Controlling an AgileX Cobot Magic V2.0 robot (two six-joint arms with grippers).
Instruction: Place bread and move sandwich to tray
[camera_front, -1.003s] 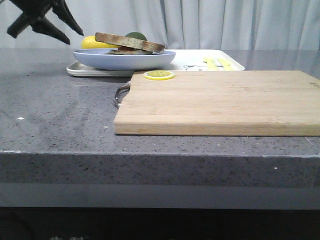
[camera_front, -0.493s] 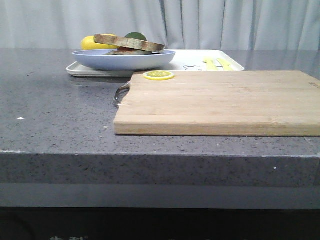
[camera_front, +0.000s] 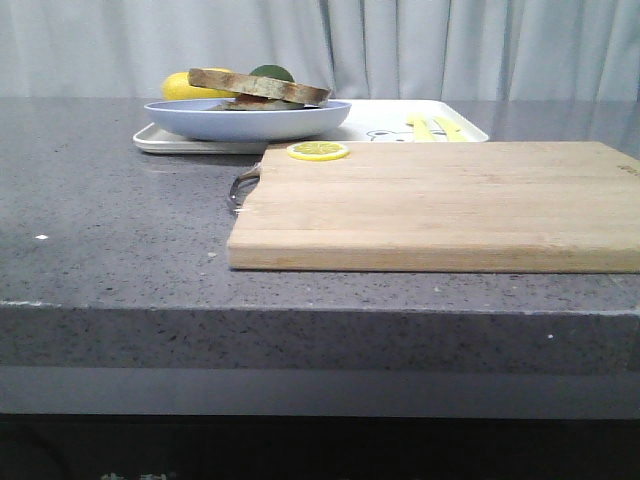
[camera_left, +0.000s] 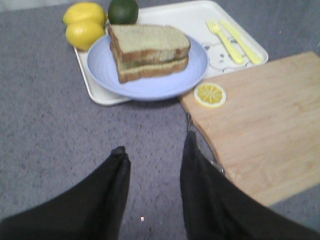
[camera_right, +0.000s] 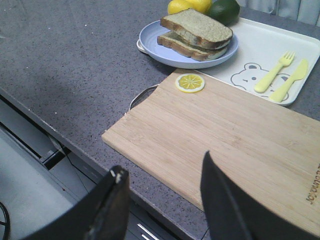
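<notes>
The sandwich (camera_front: 260, 88), two brown-crusted slices stacked, lies on a light blue plate (camera_front: 248, 120) that stands on the left part of the white tray (camera_front: 385, 115) at the back of the counter. It also shows in the left wrist view (camera_left: 149, 52) and the right wrist view (camera_right: 196, 32). I see no separate loose bread slice. My left gripper (camera_left: 155, 142) is open and empty over bare counter, short of the plate. My right gripper (camera_right: 163, 164) is open and empty above the counter's front edge, by the cutting board. Neither gripper shows in the front view.
A wooden cutting board (camera_front: 440, 200) with a metal handle lies in front of the tray, a lemon slice (camera_front: 318, 151) on its far left corner. Two lemons (camera_left: 85, 25) and an avocado (camera_left: 123, 10) sit behind the plate. A yellow fork and knife (camera_left: 235, 40) lie on the tray.
My left gripper was at the top left of the front view two seconds ago and has since moved out of that view. The sandwich and plate have not moved.
</notes>
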